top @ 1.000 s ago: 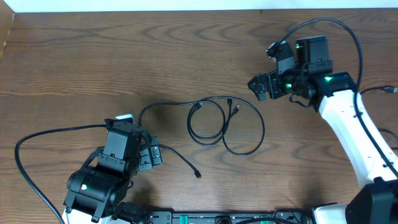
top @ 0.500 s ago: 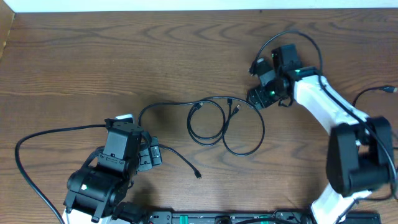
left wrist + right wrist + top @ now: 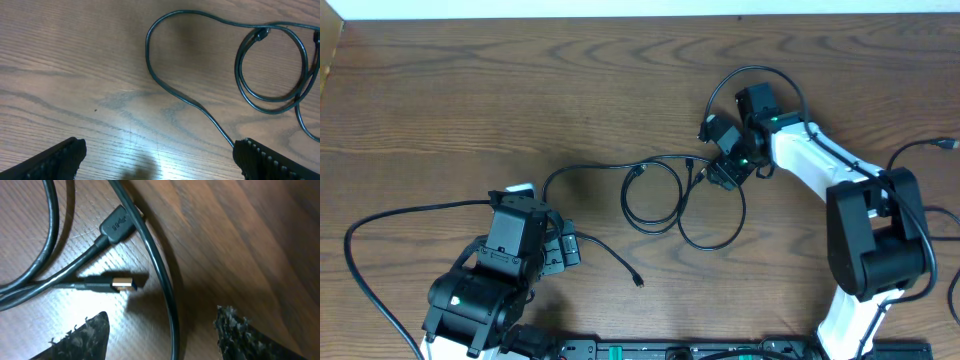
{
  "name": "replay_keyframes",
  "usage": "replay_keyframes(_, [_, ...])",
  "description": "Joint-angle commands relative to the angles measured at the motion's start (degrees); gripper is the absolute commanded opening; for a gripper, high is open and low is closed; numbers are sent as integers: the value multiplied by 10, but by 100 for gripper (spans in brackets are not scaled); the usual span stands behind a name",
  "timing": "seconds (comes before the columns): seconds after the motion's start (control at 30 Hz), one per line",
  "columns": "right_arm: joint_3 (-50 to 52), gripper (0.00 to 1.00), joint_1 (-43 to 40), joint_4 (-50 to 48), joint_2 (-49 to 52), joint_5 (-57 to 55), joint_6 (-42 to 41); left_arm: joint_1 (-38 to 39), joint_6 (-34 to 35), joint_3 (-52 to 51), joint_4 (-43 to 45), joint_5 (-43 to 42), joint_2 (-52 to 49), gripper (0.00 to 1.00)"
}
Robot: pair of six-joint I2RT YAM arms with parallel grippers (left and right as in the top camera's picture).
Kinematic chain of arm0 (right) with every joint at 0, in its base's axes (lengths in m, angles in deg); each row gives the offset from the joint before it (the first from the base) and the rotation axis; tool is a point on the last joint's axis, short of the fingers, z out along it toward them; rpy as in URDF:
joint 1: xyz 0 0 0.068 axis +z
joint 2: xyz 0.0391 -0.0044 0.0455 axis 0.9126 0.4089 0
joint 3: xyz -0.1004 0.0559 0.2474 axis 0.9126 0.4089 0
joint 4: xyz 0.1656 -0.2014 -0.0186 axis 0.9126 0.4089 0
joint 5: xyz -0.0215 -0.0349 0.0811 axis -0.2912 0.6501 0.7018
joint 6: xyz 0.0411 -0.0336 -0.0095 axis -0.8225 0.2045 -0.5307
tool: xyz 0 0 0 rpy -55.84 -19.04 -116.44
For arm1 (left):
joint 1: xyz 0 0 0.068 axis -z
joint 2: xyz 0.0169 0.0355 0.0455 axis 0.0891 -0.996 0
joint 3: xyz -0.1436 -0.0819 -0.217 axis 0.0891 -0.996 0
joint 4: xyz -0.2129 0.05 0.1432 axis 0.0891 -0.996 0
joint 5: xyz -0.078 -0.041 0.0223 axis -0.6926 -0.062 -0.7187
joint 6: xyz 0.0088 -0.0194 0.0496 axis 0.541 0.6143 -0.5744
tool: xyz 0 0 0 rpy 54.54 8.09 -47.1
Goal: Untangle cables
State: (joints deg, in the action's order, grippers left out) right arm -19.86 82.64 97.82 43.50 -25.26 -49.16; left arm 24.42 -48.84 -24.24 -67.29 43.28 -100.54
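The cables (image 3: pixel 650 228) lie mid-table as thin black loops, with one loose plug end (image 3: pixel 638 282) trailing toward the front. My right gripper (image 3: pixel 718 172) hangs low over the tangle's right edge. In the right wrist view the right gripper (image 3: pixel 161 314) stands open, one cable strand (image 3: pixel 172 325) running untouched between its fingers (image 3: pixel 85 335). Two plugs, one black (image 3: pixel 117 225) and one gold-tipped (image 3: pixel 122 284), lie just ahead. My left gripper (image 3: pixel 160 150) is wide open over bare wood; a strand (image 3: pixel 210 120) passes by its right finger (image 3: pixel 270 160), and the coil (image 3: pixel 272 65) lies beyond.
A thick black arm cable (image 3: pixel 350 250) loops across the table's front left. Another arm cable (image 3: pixel 920 148) lies at the far right edge. A white wall strip (image 3: pixel 620 8) bounds the back, and a mounting rail (image 3: pixel 680 350) runs along the front.
The right arm has swung left and down from the back right onto the tangle's right edge, and its jaws have narrowed. The left arm and the cables have not moved.
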Motion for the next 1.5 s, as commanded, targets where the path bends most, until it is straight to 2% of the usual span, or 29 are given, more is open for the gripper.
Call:
replay_keyframes(0.0, [0, 63, 4, -7, 21, -16, 31, 0, -3, 10, -2, 5, 0, 98])
replay_keyframes(0.17, [0, 53, 4, -10, 30, -16, 31, 0, -3, 10, -2, 5, 0, 98])
replay_keyframes(0.23, [0, 46, 4, -10, 32, -16, 31, 0, -3, 10, -2, 5, 0, 98])
replay_keyframes(0.3, [0, 35, 4, -8, 32, -16, 31, 0, -3, 10, -2, 5, 0, 98])
replay_keyframes(0.33, [0, 24, 4, -8, 32, -16, 31, 0, -3, 10, -2, 5, 0, 98])
replay_keyframes(0.4, [0, 10, 4, -6, 32, -16, 31, 0, -3, 10, -2, 5, 0, 98])
replay_keyframes(0.47, [0, 1, 4, -3, 32, -16, 30, 0, -3, 10, -2, 5, 0, 98])
replay_keyframes(0.8, [0, 1, 4, 26, 25, -17, 30, 0, -3, 10, -2, 5, 0, 98])
replay_keyframes(0.93, [-8, 1, 2, 29, -8, -28, 30, 0, -3, 10, -2, 5, 0, 98])
replay_keyframes(1.27, [-44, 1, 1, 16, -194, -30, 29, 0, -3, 10, -2, 5, 0, 98])
replay_keyframes(1.37, [-47, 1, 1, -21, -264, -33, 18, 0, -3, 10, -2, 5, 0, 98])
replay_keyframes(1.47, [-47, 1, 0, -78, -330, -52, -29, 0, -3, 10, -2, 5, 0, 98])
